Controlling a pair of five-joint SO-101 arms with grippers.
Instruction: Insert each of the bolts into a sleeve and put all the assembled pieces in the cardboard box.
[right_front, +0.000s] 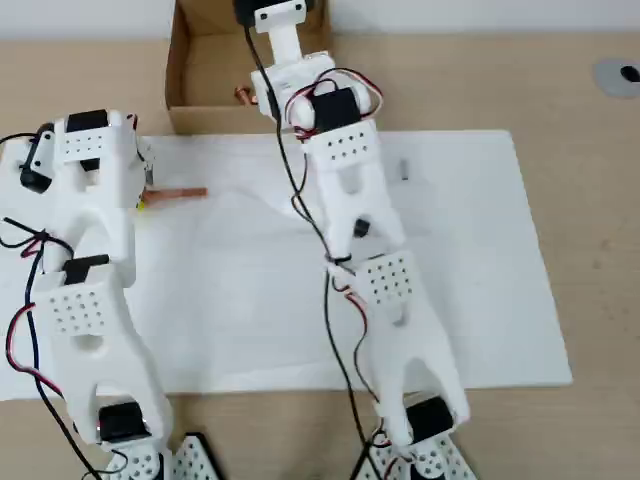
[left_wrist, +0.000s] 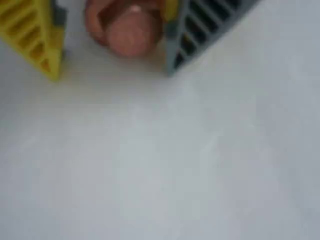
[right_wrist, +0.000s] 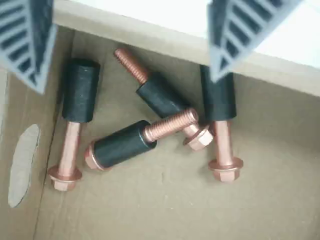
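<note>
Bolt (right_front: 185, 193) on white sheet (right_front: 480, 300), right pincer (right_wrist: 127, 80) over cardboard box (right_front: 176, 70).

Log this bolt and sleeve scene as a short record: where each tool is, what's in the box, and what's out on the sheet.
Left tool: low over the white sheet, with a copper bolt at its tip
Right tool: open, above the cardboard box, holding nothing
In box: four assembled pieces, each a copper bolt in a black sleeve
Also on sheet: small dark item, too small to identify
</note>
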